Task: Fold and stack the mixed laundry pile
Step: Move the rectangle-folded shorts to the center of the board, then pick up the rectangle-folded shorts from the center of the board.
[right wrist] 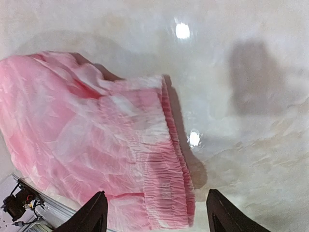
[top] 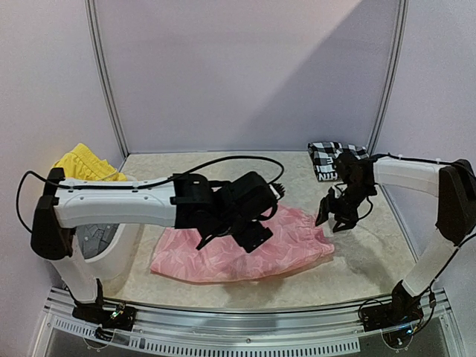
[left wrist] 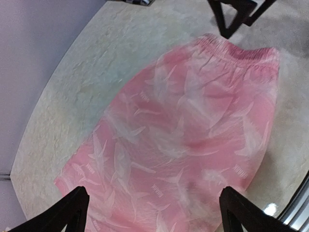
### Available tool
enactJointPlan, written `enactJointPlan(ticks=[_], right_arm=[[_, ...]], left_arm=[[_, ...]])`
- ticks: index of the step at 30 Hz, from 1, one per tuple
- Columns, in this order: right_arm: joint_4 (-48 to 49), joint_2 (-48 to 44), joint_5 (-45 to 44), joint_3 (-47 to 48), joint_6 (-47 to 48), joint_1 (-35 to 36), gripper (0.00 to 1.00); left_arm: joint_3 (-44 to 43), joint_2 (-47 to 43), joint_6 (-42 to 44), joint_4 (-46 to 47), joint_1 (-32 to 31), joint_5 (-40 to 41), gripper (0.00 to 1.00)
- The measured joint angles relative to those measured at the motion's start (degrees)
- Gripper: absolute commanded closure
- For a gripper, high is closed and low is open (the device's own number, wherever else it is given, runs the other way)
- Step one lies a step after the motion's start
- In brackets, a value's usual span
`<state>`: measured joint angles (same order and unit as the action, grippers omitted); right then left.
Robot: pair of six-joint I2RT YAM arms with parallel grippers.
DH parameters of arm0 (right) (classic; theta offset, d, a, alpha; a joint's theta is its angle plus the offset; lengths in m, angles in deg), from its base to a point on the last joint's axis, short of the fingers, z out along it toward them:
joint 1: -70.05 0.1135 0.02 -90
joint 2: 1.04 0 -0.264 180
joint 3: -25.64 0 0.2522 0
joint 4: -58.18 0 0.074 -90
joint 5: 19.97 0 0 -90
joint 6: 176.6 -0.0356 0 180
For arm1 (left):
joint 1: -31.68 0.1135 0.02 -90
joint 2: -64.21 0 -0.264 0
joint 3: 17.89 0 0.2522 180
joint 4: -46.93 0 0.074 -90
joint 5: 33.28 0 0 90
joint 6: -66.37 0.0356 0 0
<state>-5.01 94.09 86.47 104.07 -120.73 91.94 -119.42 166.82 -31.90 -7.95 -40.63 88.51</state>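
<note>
A thin pink lettered garment (top: 223, 259) lies spread flat on the table, its elastic waistband (right wrist: 164, 164) at the right end. My left gripper (top: 230, 239) hovers over its middle, open, with nothing between the fingertips (left wrist: 153, 193). My right gripper (top: 331, 222) hangs just above the waistband end, also open and empty (right wrist: 154, 195). The pink cloth (left wrist: 193, 135) fills the left wrist view. A folded black-and-white checked shirt (top: 331, 158) rests at the back right. A yellow garment (top: 80, 163) and a grey one (top: 97, 238) sit in the basket at the left.
The white plastic basket (top: 119, 256) stands at the left edge beneath the left arm. A metal rail (top: 245, 331) runs along the near table edge. Walls and frame posts (top: 104, 74) close in the back and sides.
</note>
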Motion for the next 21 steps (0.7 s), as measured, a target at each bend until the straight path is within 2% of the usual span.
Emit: enactJointPlan(ticks=[3, 8, 15, 21], right_arm=[[-2.40, -4.22, -0.57, 2.71, 0.50, -4.07, 0.20], [-5.86, -11.89, -1.75, 3.41, 1.38, -11.08, 0.17], [-8.81, -20.26, -1.97, -3.85, 1.09, -12.02, 0.16], [-11.15, -27.58, -2.01, -9.62, -0.61, -12.11, 0.16]], left_arm=[[-8.70, 6.80, 2.67, 0.66, -0.48, -3.04, 0.12], [-21.27, 19.02, 8.41, 0.70, -2.25, -7.08, 0.20], [-36.72, 33.44, 12.24, -1.68, -3.69, -10.43, 0.22], [-41.94, 38.66, 14.43, -1.60, -3.82, -11.50, 0.24]])
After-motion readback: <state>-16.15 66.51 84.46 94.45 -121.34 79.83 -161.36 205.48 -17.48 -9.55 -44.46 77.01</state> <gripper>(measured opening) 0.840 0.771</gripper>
